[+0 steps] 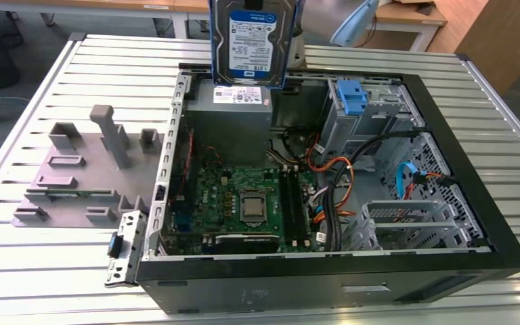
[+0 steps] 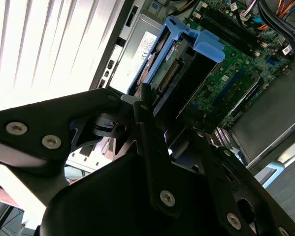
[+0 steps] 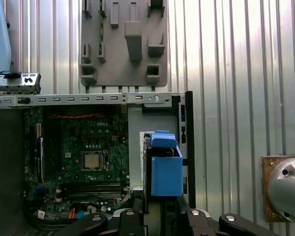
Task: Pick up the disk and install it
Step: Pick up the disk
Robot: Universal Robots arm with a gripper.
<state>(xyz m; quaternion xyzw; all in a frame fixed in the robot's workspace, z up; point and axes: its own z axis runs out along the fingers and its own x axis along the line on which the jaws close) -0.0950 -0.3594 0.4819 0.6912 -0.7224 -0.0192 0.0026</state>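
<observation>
Gripper (image 2: 172,117): clenched; I see its black fingers (image 2: 149,137) pinching the disk (image 2: 186,64) in the second wrist view.
Disk position: upright, label facing the exterior view, above the power supply (image 1: 228,112) of the open computer case (image 1: 332,284).
Fixture plate (image 1: 89,169): grey, beside the case, on the slatted table (image 1: 25,271).

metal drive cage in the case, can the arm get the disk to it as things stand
Probably yes. The end effector holds the disk above the power supply. The computer case is open, and nothing covers the metal drive cage. Nearby cables might snag.
</observation>
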